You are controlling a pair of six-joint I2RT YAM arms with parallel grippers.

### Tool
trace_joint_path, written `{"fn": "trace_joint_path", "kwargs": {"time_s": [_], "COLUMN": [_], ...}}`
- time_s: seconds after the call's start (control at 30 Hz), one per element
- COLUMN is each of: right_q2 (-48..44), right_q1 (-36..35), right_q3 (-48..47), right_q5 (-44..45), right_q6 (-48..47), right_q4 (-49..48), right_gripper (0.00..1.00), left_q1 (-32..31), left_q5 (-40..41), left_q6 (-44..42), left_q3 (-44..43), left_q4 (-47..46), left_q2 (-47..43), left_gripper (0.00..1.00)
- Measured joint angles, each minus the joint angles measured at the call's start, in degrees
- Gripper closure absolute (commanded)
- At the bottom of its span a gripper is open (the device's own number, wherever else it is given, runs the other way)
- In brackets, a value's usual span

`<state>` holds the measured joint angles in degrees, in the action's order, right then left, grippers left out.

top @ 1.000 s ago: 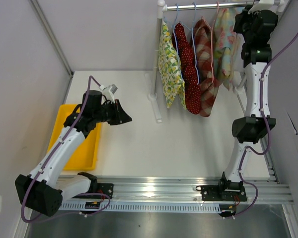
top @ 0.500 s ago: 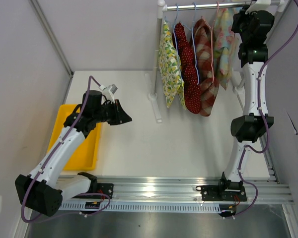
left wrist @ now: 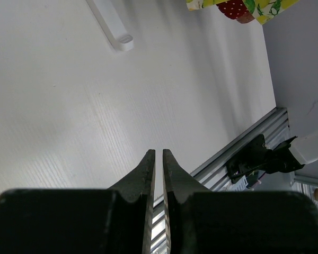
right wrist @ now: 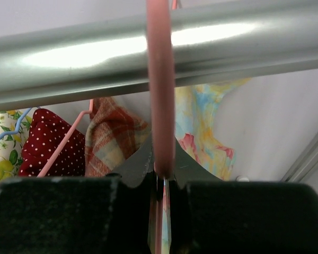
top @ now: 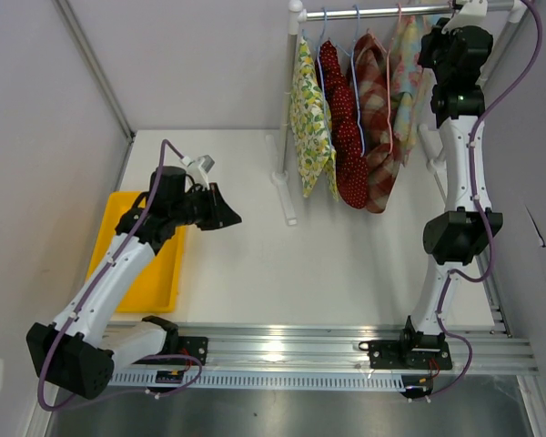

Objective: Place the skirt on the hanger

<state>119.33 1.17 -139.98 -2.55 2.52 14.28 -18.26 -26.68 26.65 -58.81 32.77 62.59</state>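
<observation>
Right gripper (right wrist: 162, 169) is pinched tight on the pink hanger hook (right wrist: 160, 79), which crosses the rail (right wrist: 254, 37). The pastel floral skirt (right wrist: 201, 127) hangs just behind.

Likely the final hang step. Next: let go and back off without dragging the hook.

Left gripper (left wrist: 158, 169) is nearly closed and empty, above the table (left wrist: 69, 106).

White desk (top: 346, 264): yellow tray (top: 159, 284) flat at 9 o'clock edge, white rack foot (top: 285, 196) at 12 o'clock, rail (top: 300, 343) along 6 o'clock.

Right end effector (right wrist: 163, 161): inner grip faces hidden behind pink hanger (right wrist: 160, 79) (its hook runs off the top edge). Pastel skirt (top: 406, 91) partly behind right arm (top: 457, 173); yellow tray (top: 162, 278) part-covered.
</observation>
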Motion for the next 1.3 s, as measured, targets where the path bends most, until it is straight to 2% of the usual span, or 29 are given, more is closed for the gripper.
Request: {"fn": "trace_joint_path", "kwargs": {"time_s": [0.3, 0.6, 0.73, 0.83, 0.93, 0.97, 1.03, 1.07, 1.13, 1.17, 1.3], "right_q2": [-4.63, -5.68, -5.95, -6.21, -6.54, -6.73, -6.86, -6.99, -7.32, -7.65, -9.97], "right_q1": [-0.11, -0.44, -0.57, -0.63, -0.66, -0.7, -0.7, -0.7, -0.7, -0.7, -0.7], "right_q3": [7.87, 8.85, 8.57, 8.39, 8.39, 8.39, 8.39, 8.41, 8.46, 8.52, 8.83], "right_q5": [0.68, 1.62, 1.9, 2.49, 3.21, 3.54, 4.11, 4.48, 5.09, 5.33, 6.32], "right_q6": [-0.02, -0.04, -0.04, 0.0, 0.33, 0.61, 1.18, 1.4, 2.1, 2.29, 3.67], "right_q4": [-2.95, -2.36, -0.92, 0.13, 1.01, 2.19, 4.09, 5.03, 6.78, 7.69, 10.69], "right_gripper": [1.0, 1.0, 0.96, 0.92, 0.8, 0.7, 0.6, 0.51, 0.44, 0.38, 0.25], "left_q1": [0.0, 0.0, -0.02, -0.11, -0.11, -0.11, -0.13, -0.13, -0.15, -0.15, -0.15], "left_q5": [-0.02, -0.02, -0.09, -0.11, -0.11, -0.11, -0.17, -0.24, -0.46, -0.5, -0.55], "left_q6": [0.04, 0.22, 0.24, 0.26, 0.24, 0.24, 0.22, 0.22, 0.24, 0.24, 0.26], "left_q3": [0.22, 1.14, 1.42, 1.57, 1.7, 1.7, 1.7, 1.7, 1.73, 1.73, 1.75], "left_q4": [0.42, 0.76, 0.79, 0.72, 0.74, 0.7, 0.63, 0.52, 0.2, -0.02, -0.72], "left_q2": [-1.33, -1.95, -1.97, -2.08, -2.49, -2.62, -2.84, -2.91, -3.1, -3.19, -3.67], "left_gripper": [0.85, 0.82, 0.71, 0.67, 0.63, 0.62, 0.58, 0.57, 0.55, 0.54, 0.52]}}
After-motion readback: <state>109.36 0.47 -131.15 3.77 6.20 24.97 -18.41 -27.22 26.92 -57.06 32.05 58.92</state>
